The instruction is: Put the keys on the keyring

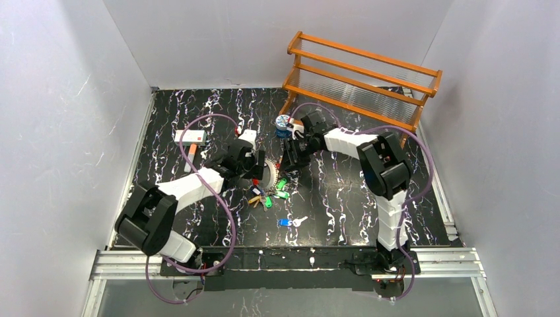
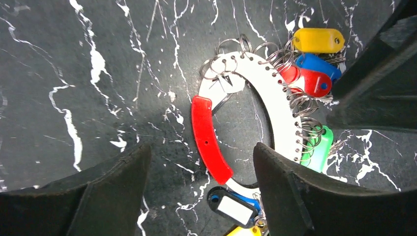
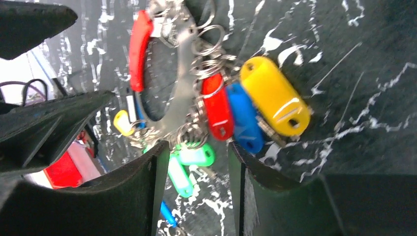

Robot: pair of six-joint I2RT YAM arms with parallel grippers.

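The keyring, a wide white ring with a red segment, lies flat on the black marbled table. Small wire loops along its edge carry keys with yellow, blue, red and green tags. My left gripper hovers open over the ring's near end, one finger on each side, gripping nothing. My right gripper is open just off the keyring, with green tags showing past its fingers. One blue-headed key lies loose nearer the arm bases.
An orange wooden rack stands at the back right. A small blue-and-white tin sits just behind the right gripper. A white box with a red-handled item lies at the left. White walls enclose the table.
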